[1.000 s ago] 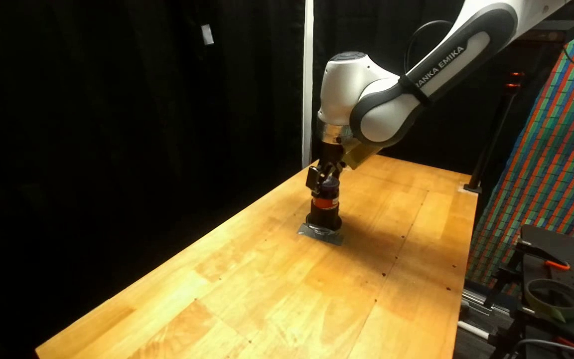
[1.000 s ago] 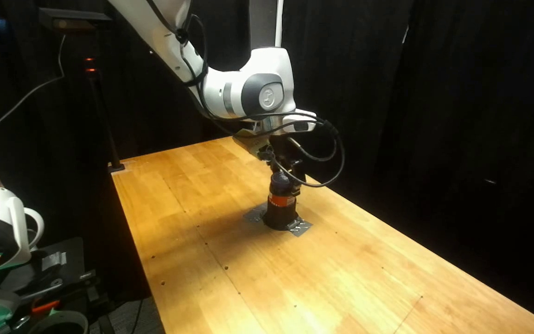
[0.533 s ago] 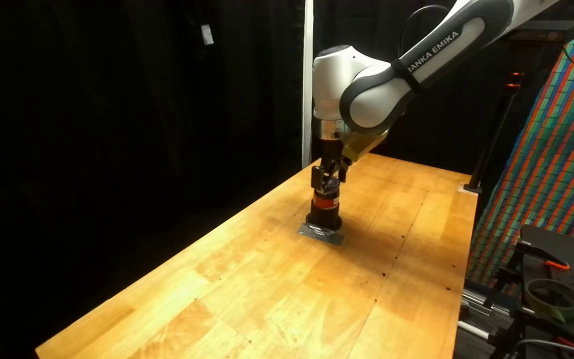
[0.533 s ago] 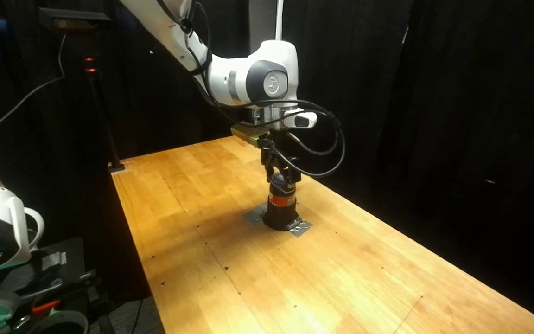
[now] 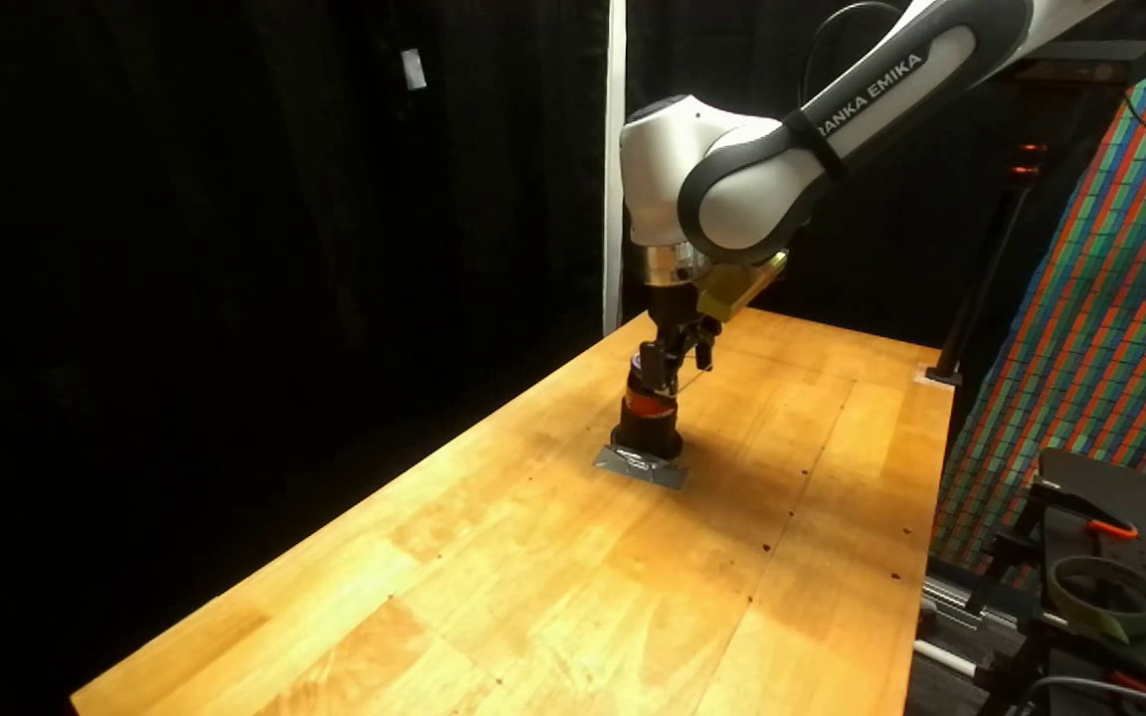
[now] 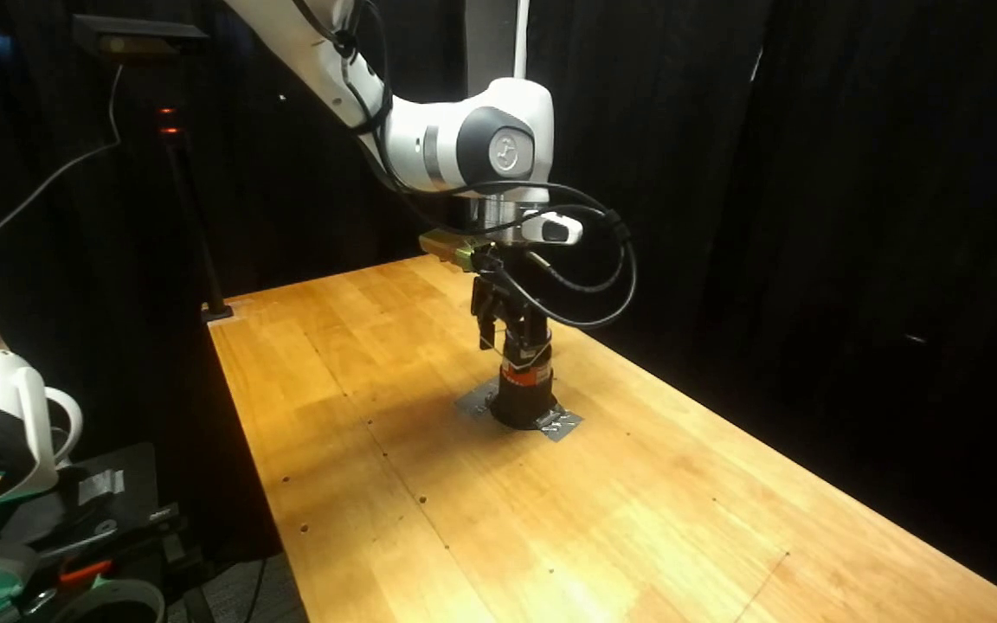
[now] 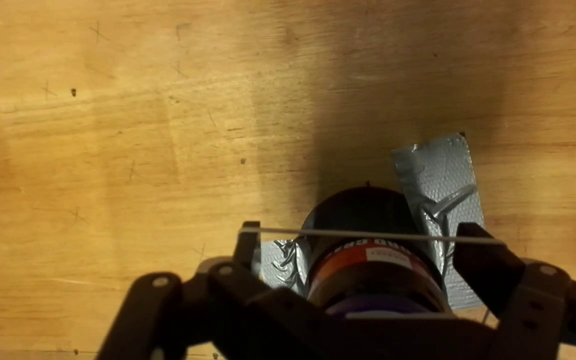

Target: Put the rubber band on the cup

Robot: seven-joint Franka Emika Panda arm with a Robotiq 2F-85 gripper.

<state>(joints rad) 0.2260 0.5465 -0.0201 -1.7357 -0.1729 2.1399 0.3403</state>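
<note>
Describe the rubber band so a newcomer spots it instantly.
In the wrist view, find the wooden table, then the dark cup low in the picture. The rubber band spans the open gripper: a thin, pale strand, unlike the cup's broad orange label.

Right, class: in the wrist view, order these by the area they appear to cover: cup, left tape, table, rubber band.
Largest: table
Next: cup
Then, too alike to rank: left tape, partly hidden, and rubber band, long but thin.

"RANKA EMIKA" on arm (image 5: 871,97), logo (image 6: 505,154) on joint (image 6: 471,145); lettering (image 7: 355,244) on cup (image 7: 378,280) blurred.
</note>
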